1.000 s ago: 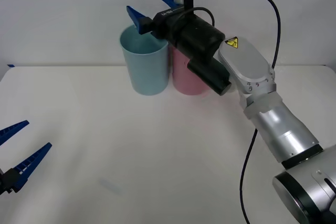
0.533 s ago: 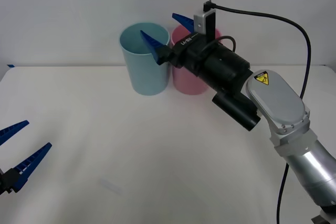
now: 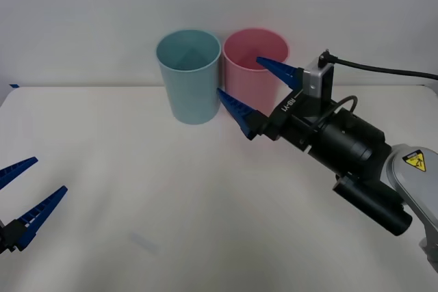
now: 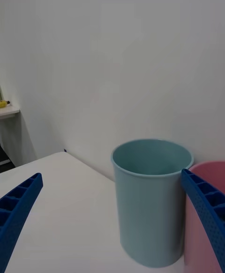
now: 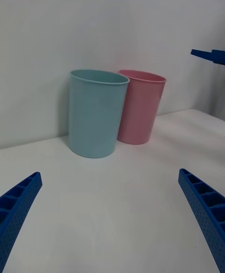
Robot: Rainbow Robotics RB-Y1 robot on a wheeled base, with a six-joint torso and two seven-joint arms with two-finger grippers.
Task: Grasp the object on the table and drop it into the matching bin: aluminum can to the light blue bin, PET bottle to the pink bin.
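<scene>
Right gripper [image 3: 254, 95] hangs in the front view with blue fingers spread and nothing between them, just in front of the pink bin [image 3: 254, 56], which stands touching or nearly touching the light blue bin [image 3: 189, 76] on the table [image 3: 137, 182]; the left gripper [image 3: 20, 200] waits, also spread, well away from that bin. From the right wrist, two bins and two bare fingers [image 4: 16, 209]. From the left wrist, again two bins, one of each colour. No can lies on the table; it is probably already dropped, so the next move is likely to park.
</scene>
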